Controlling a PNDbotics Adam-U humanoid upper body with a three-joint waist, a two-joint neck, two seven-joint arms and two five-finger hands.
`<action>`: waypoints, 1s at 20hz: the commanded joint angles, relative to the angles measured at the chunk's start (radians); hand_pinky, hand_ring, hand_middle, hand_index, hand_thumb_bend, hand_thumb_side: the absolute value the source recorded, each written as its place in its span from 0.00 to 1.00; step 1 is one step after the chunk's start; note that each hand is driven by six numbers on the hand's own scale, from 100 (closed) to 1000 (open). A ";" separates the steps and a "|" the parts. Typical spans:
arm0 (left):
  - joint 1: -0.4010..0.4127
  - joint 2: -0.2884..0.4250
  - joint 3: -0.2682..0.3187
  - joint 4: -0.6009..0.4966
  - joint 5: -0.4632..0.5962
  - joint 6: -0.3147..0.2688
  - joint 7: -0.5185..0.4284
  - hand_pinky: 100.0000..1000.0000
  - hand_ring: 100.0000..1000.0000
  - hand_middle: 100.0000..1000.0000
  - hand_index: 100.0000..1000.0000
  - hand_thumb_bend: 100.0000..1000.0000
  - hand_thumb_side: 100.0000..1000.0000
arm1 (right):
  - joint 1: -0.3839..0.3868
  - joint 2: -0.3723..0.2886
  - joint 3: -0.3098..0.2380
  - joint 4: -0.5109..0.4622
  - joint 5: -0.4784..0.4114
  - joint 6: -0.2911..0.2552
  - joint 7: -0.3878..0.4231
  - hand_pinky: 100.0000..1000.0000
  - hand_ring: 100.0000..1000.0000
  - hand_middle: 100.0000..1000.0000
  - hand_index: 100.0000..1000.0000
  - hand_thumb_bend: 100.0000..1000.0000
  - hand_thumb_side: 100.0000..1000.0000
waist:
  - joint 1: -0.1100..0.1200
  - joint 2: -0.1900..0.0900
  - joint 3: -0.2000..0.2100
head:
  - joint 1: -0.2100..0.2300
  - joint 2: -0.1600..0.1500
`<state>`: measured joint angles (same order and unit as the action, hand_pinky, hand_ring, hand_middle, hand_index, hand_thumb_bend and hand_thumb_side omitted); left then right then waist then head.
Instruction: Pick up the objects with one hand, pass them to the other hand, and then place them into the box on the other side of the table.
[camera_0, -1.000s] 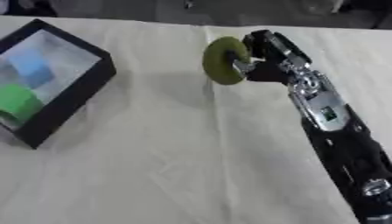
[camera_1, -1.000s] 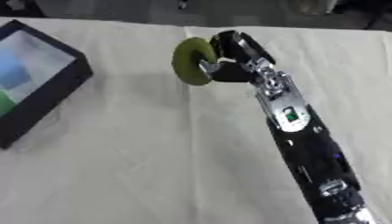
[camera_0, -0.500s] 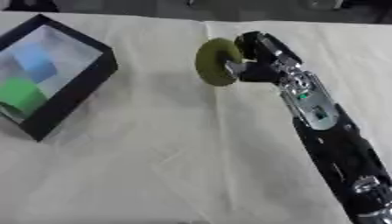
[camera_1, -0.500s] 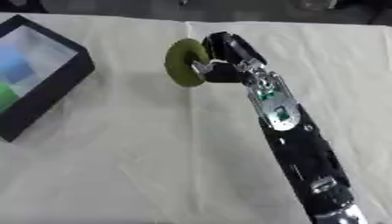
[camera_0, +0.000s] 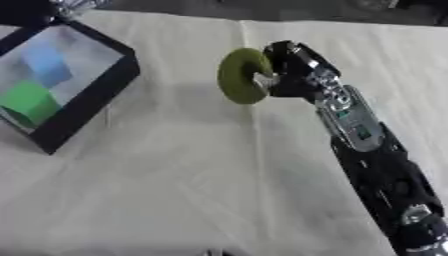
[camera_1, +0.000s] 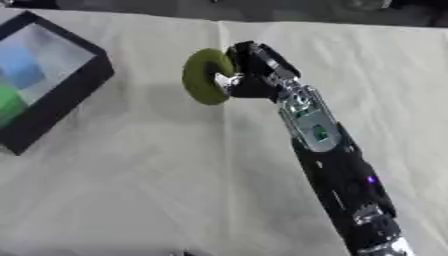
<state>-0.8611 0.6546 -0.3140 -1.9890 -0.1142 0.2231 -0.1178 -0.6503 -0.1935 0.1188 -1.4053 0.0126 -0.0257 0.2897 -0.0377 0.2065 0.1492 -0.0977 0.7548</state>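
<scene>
An olive-green ring (camera_0: 241, 76) hangs upright above the cream cloth, near the top middle of the left eye view. My right hand (camera_0: 293, 72) is shut on it, fingers curled round its right rim, and the black and silver arm runs down to the lower right corner. A black-walled box (camera_0: 92, 100) lies at the far left, holding a blue block (camera_0: 48, 67) and a green block (camera_0: 31, 102). The ring is well to the right of the box. Part of my left hand shows at the top left corner of the left eye view.
The cream tablecloth (camera_0: 192, 190) covers the table, with creases running through its middle. The table's far edge runs along the top, dark beyond it.
The right hand has carried the ring a little to the left, toward the box. The whole picture has also shifted, so the camera moved.
</scene>
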 joint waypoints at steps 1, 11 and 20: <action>-0.033 -0.019 -0.011 -0.011 -0.026 0.022 -0.029 0.72 0.61 0.58 0.65 0.41 0.28 | -0.015 0.004 0.005 -0.024 -0.006 -0.002 0.006 0.62 0.44 0.23 0.35 0.04 0.00 | 0.003 -0.022 0.003 | 0.010 -0.004; -0.093 -0.119 -0.069 0.004 -0.141 0.103 -0.133 0.73 0.63 0.59 0.66 0.43 0.27 | 0.000 0.029 0.015 -0.032 -0.011 -0.016 0.013 0.62 0.44 0.23 0.35 0.03 0.00 | 0.002 -0.021 0.016 | 0.015 -0.015; -0.129 -0.161 -0.115 0.062 -0.242 0.123 -0.224 0.76 0.67 0.64 0.70 0.48 0.27 | 0.003 0.050 0.021 -0.043 -0.006 -0.032 0.009 0.62 0.44 0.23 0.36 0.03 0.00 | 0.009 -0.019 0.020 | 0.006 -0.019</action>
<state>-0.9670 0.4912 -0.4294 -1.9315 -0.3379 0.3458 -0.3267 -0.6332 -0.1432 0.1399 -1.4192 0.0056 -0.0518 0.3004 -0.0326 0.2065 0.1681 -0.0889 0.7453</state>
